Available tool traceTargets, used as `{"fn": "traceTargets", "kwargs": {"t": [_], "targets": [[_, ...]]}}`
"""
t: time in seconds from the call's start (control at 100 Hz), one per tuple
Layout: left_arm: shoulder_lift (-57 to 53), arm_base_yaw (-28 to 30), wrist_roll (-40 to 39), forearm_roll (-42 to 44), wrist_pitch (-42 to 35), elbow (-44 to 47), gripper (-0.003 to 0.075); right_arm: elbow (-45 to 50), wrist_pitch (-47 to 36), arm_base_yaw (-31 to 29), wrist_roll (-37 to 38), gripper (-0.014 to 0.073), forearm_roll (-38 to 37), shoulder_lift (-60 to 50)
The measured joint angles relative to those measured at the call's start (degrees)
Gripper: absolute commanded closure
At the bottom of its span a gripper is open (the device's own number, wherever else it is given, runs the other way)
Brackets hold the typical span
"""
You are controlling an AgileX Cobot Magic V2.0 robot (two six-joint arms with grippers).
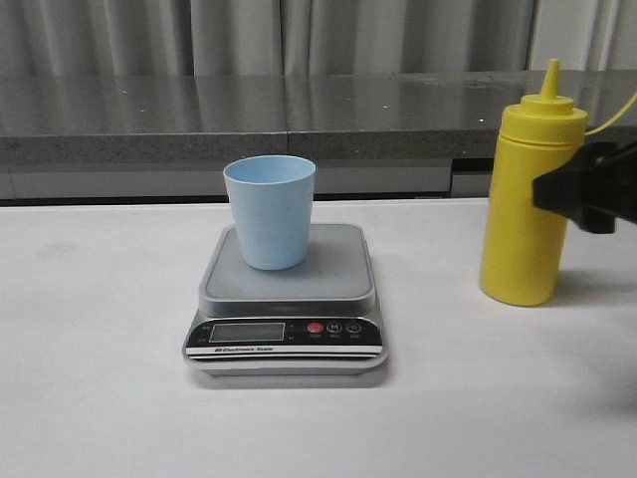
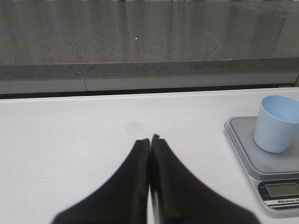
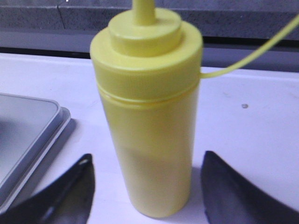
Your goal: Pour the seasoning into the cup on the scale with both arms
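Note:
The pale blue cup (image 1: 270,210) stands upright on the silver platform of the scale (image 1: 287,282) in the middle of the table; both also show in the left wrist view, the cup (image 2: 277,123) on the scale (image 2: 261,154). The yellow seasoning bottle (image 1: 528,195) stands upright on the table right of the scale. My right gripper (image 1: 587,189) is open at the bottle's right side. In the right wrist view its fingers (image 3: 70,191) stand apart on either side of the bottle (image 3: 148,116), not touching it. My left gripper (image 2: 150,140) is shut and empty, over the table left of the scale.
A grey stone counter (image 1: 299,110) runs along the back of the white table (image 1: 100,378), with curtains behind it. A thin yellow tether (image 3: 252,53) hangs from the bottle's cap.

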Motion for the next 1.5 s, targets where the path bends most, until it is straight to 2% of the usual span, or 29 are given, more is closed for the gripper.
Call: {"fn": "traceTargets", "kwargs": {"t": [0.14,0.21,0.35,0.64,1.1,1.41,1.5], "targets": [[0.00,0.00,0.00,0.00,0.00,0.00,0.0741,3.90,4.09,0.00,0.00,0.0564,2.54,-9.21],[0.00,0.00,0.00,0.00,0.00,0.00,0.0741,5.62,7.20,0.00,0.00,0.0669,4.34,-14.18],[0.00,0.00,0.00,0.00,0.00,0.00,0.0741,8.78,12.06,0.00,0.10,0.0662,8.32,-23.41],[0.00,0.00,0.00,0.00,0.00,0.00,0.0741,14.85,15.29,0.00,0.10,0.0662,9.40,-38.51],[0.00,0.00,0.00,0.00,0.00,0.00,0.0741,16.58,17.67,-0.13,0.10,0.0662,9.05,-53.59],[0.00,0.00,0.00,0.00,0.00,0.00,0.0741,19.32,17.42,-7.41,0.10,0.0662,9.01,-66.33],[0.00,0.00,0.00,0.00,0.00,0.00,0.0741,19.90,19.82,-9.70,0.10,0.0662,9.01,-69.36]]}}
